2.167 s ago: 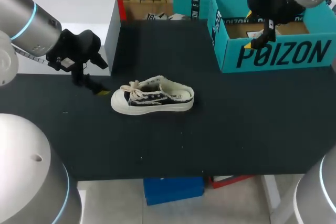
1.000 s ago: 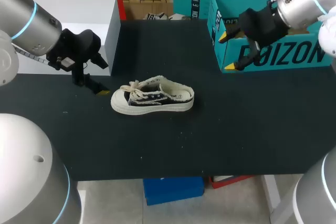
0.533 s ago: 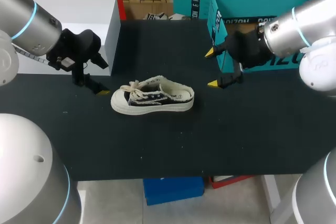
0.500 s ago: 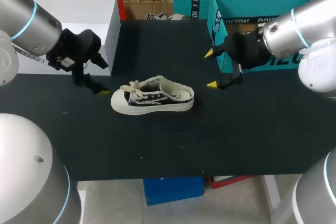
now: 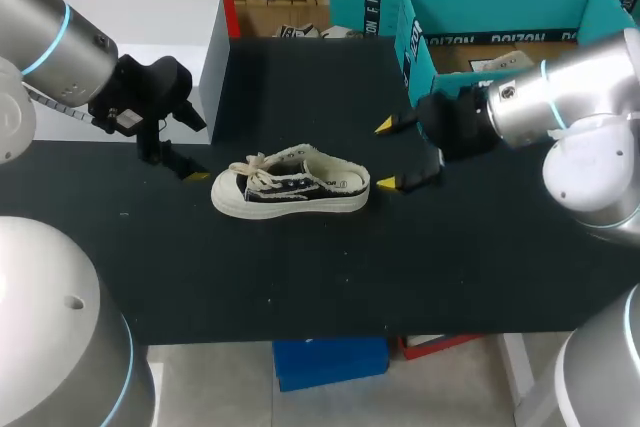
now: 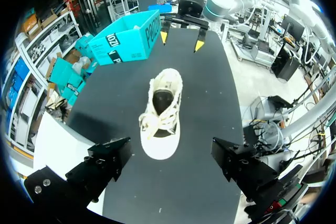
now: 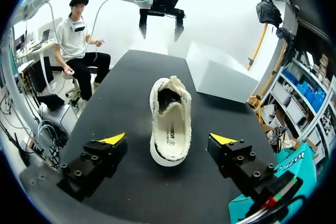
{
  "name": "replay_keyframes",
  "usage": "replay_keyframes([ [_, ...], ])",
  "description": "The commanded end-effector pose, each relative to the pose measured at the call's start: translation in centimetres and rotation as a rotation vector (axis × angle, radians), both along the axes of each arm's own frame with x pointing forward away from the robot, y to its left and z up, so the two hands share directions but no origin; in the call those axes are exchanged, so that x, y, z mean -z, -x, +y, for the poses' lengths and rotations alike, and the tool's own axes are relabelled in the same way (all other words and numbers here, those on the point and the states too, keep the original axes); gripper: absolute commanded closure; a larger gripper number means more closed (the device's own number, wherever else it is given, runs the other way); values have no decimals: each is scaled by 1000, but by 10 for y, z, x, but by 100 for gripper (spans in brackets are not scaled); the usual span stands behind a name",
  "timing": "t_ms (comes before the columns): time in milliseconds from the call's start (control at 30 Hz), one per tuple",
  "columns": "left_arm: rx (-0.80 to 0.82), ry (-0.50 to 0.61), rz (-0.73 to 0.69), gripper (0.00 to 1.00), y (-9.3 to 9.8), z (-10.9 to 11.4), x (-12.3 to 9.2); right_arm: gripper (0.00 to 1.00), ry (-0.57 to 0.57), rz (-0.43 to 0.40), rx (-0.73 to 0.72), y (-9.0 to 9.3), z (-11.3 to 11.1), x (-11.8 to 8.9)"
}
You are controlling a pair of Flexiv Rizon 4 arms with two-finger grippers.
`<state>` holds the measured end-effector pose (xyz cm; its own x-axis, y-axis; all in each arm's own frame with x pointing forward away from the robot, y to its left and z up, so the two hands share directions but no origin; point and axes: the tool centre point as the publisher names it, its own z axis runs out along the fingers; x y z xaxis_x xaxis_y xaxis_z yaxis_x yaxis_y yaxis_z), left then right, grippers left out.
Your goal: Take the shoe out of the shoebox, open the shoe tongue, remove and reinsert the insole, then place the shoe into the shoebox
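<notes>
The shoe (image 5: 290, 185) stood on its sole in the middle of the black table (image 5: 450, 267), well apart from the teal shoebox (image 5: 520, 9) at the far right corner, so I judged the first step, taking the shoe out, as done. The toe pointed to the robot's left and the open heel to its right. The laces (image 5: 255, 169) lay loose over the front. In the right wrist view the insole (image 7: 170, 127) lay flat inside the shoe, so the tongue and insole steps seemed not yet begun. The right gripper (image 5: 385, 155) hung low just beside the heel. Its two yellow tips were spread wide, one on each side of the heel line, and they touched nothing. The left gripper (image 5: 175, 162) was near the toe, between the shoe and a white box (image 5: 140, 17) at the table's left side. Its fingers were also spread apart and empty, with the shoe lying ahead of them. The step in hand appeared to be getting a hold on the shoe in order to open the tongue. For the next move, I thought the right gripper would need to come around the heel and press on both sides to keep the shoe steady, while the left one would need to reach over the toe and catch the tongue under the laces. The laces looked soft and tangled, so a finger could catch a lace instead of the tongue, and the light shoe could slide on the smooth table if it was pushed from one side only.
</notes>
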<state>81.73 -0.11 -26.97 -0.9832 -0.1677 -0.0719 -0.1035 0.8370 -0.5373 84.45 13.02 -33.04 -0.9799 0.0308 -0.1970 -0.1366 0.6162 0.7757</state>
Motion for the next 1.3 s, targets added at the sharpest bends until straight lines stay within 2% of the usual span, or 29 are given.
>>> replay_keyframes([
  [33,0,3,-5,0,1,1,1,0,-41,7,-21,-11,12,17],
  [533,0,3,-5,0,1,1,1,0,-89,56,-101,-28,41,50],
  [967,0,3,-5,0,1,1,1,0,-95,77,-54,-20,46,77],
  [1300,0,3,-5,0,1,1,1,0,-100,90,-34,-16,48,83],
])
